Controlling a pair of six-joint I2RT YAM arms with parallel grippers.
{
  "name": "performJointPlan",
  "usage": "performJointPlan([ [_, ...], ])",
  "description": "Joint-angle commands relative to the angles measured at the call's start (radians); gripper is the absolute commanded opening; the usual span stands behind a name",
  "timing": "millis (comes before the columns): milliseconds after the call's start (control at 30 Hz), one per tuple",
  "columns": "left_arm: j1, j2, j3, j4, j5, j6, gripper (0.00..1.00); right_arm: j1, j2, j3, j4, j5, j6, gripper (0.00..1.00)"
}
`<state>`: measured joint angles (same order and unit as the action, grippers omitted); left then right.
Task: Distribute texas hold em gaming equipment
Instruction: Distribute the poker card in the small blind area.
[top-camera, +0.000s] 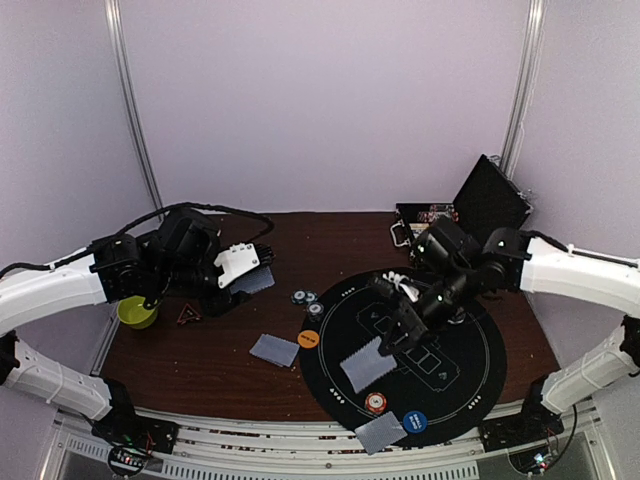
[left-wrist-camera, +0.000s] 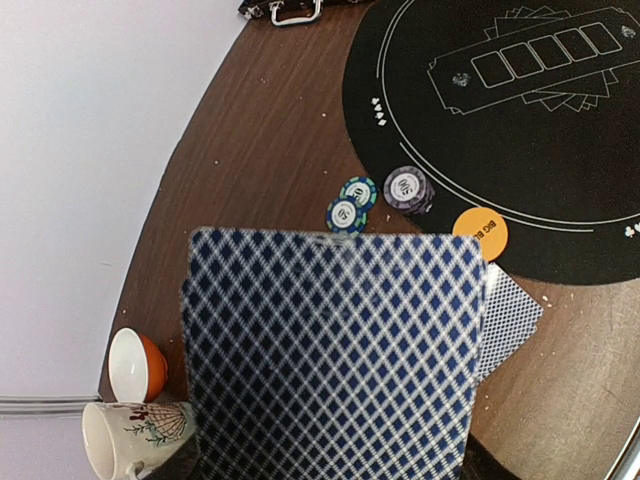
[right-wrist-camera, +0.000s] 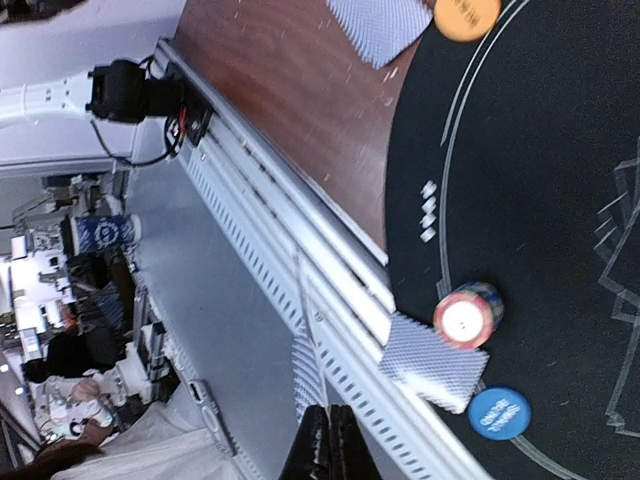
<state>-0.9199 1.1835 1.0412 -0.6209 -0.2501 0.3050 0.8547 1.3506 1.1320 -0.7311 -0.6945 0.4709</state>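
Observation:
A blue-diamond-backed card (left-wrist-camera: 330, 350) fills the left wrist view. My left gripper (top-camera: 243, 272) grips it above the brown table at the left, its fingers hidden behind the card. My right gripper (right-wrist-camera: 330, 440) is shut on a single card (right-wrist-camera: 312, 372), seen edge-on. From above, that card (top-camera: 365, 365) hangs over the black round mat (top-camera: 470, 330). A red striped chip (top-camera: 375, 403), a blue disc (top-camera: 415, 421) and face-down cards (top-camera: 380, 432) lie at the mat's near edge. An orange disc (top-camera: 309, 338) sits on its left rim.
Three striped chips (left-wrist-camera: 358, 192) stand left of the mat, and one loose card (top-camera: 274, 349) lies on the wood. An orange bowl (left-wrist-camera: 135, 362) and a cream mug (left-wrist-camera: 130, 435) are near the left edge. An open black case (top-camera: 490, 200) stands at the back right.

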Motion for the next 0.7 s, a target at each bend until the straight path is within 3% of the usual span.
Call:
performJointPlan([
  [0, 0.0, -0.008, 0.03, 0.041, 0.007, -0.001, 0.6, 0.117, -0.189, -0.236, 0.234, -0.106, 0.24, 0.0],
  [267, 0.001, 0.001, 0.038, 0.039, 0.016, -0.001, 0.6, 0.175, -0.396, -0.634, 0.546, -0.006, 0.521, 0.0],
  [667, 0.001, -0.001, 0.036, 0.038, 0.01, 0.002, 0.6, 0.176, -0.264, -0.682, 0.505, -0.034, 0.357, 0.0],
])
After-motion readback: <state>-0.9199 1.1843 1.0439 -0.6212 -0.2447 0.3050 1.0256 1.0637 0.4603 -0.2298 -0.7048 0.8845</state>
